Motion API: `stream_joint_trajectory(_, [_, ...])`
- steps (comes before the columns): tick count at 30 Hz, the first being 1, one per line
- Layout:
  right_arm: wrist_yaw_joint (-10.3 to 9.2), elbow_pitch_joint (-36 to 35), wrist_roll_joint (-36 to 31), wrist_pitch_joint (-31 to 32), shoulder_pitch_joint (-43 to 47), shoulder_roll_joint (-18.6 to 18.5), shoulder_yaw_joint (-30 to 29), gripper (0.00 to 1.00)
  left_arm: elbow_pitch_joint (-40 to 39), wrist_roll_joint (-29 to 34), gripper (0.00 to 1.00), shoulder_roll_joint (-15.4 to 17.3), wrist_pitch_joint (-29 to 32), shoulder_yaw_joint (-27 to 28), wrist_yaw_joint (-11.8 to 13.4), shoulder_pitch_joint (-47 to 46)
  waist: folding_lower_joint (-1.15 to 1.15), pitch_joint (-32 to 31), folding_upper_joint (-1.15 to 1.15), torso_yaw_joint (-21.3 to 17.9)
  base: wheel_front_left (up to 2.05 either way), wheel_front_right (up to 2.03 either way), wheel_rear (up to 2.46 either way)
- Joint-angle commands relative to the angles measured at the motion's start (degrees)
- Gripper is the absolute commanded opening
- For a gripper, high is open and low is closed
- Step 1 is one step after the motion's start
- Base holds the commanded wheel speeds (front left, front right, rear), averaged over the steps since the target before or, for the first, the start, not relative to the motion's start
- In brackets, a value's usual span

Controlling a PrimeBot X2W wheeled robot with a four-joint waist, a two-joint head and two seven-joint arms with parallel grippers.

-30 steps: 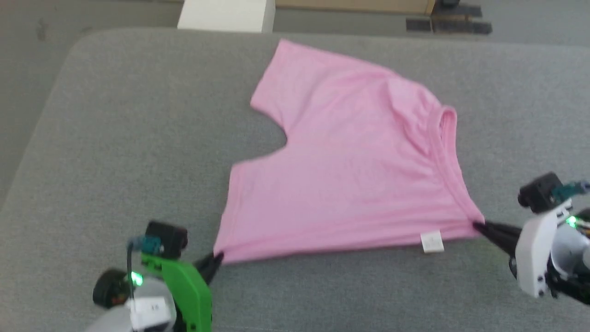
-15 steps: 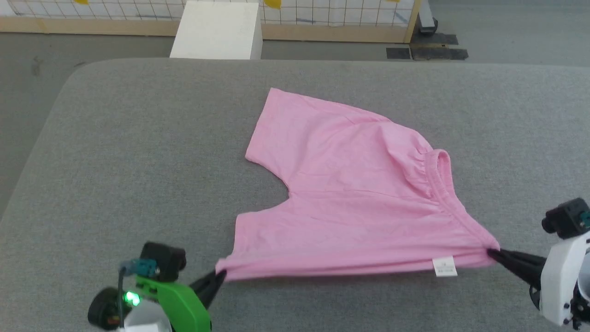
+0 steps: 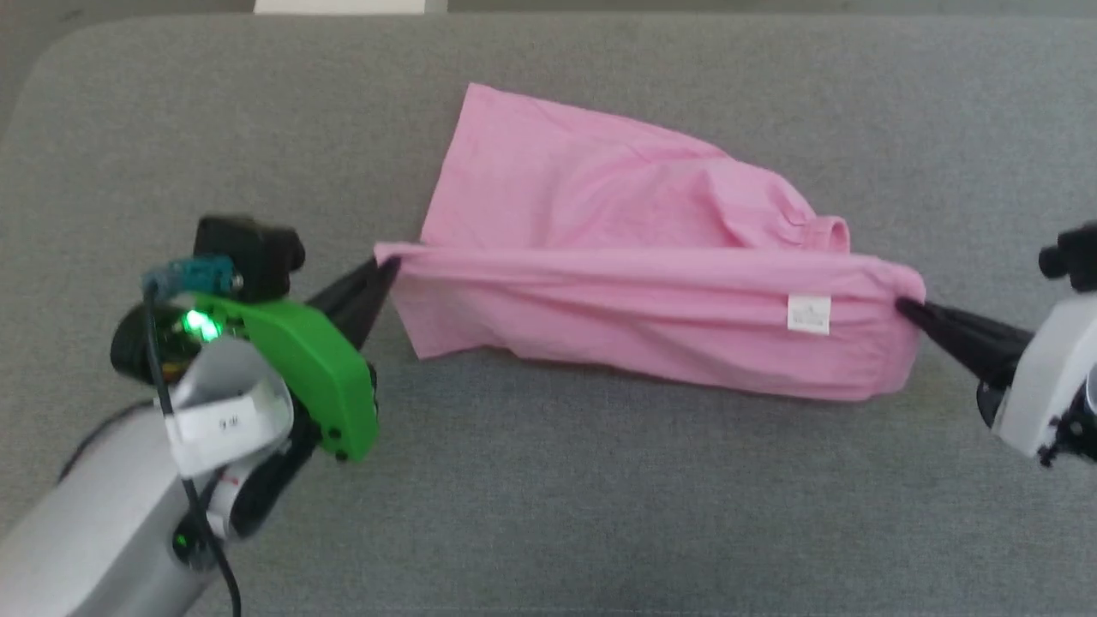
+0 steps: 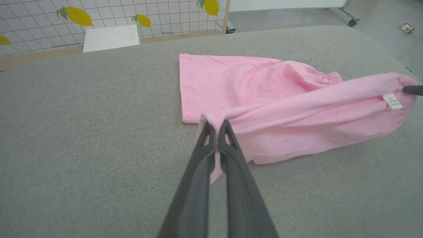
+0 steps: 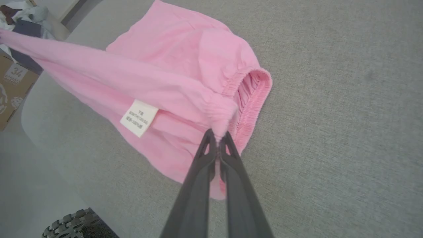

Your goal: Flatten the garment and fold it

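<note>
Tips of the left pincer (image 3: 387,266), at the middle left of the head view just past its green housing, are pressed together on a leg-hem corner of the garment (image 3: 600,180). In the left wrist view the same pincer (image 4: 216,125) has pink cloth squeezed between its two dark fingers. From that corner a taut band of the pink shorts runs across the centre of the frame, raised above the grey tabletop (image 3: 600,497), with loose cloth drooping below it. Behind the band, toward the upper centre, the other leg lies flat on the tabletop. Right of centre a small white tag (image 3: 808,313) sits on the stretched cloth, and the gathered waistband (image 3: 830,231) curls just above it. At the middle right the right pincer (image 3: 902,306) is clamped on the waistband's end. Its wrist view shows the pincer (image 5: 218,135) closed on a bunched nub of elastic, with the tag (image 5: 138,118) to the left.
</note>
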Motion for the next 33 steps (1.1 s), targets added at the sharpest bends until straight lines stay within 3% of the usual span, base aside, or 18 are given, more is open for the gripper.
stream_joint_trajectory(1, [-0.10, 0.6, -1.4, 0.8, -1.7, 1.3, -1.0, 0.00, 0.9, 1.3, 0.00, -0.4, 0.4, 0.2, -0.7, -2.6, 0.01, 5.0, 0.00, -1.0, 0.00, 0.00, 0.00])
stream_joint_trajectory(18, [-0.10, 7.2, -16.3, 10.4, -13.1, 17.2, -12.4, 0.00, 22.3, 7.2, 0.00, -7.6, 4.3, -2.6, -7.0, -28.0, 0.01, 15.1, 0.00, -3.2, 0.00, 0.00, 0.00])
stream_joint_trajectory(33, [-0.10, 7.2, -25.8, 11.4, -14.0, 24.2, -18.5, 0.00, 36.0, 9.8, 0.00, -10.9, 1.3, -3.9, -10.7, -37.2, 0.01, 18.7, 0.00, -4.7, 0.00, 0.00, 0.00])
